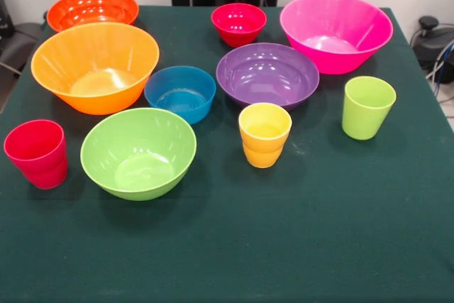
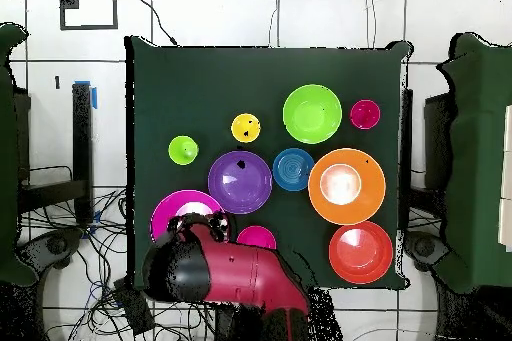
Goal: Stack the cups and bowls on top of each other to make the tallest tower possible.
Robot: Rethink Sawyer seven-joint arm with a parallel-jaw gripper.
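Note:
Every bowl and cup stands alone and upright on the green cloth; no tower shows. The purple bowl is mid-table, the blue bowl beside it. The pink bowl, small red bowl and red-orange bowl stand along the robot's side. The light orange bowl and lime green bowl are on the left. The red cup, yellow cup and green cup stand nearer the camera. The gripper shows only overhead, drawn back above the pink bowl.
The red arm lies over the table's robot-side edge in the overhead view, partly hiding the pink bowl and the small red bowl. The green cloth is bare toward the camera. Cables and dark equipment lie beside the table.

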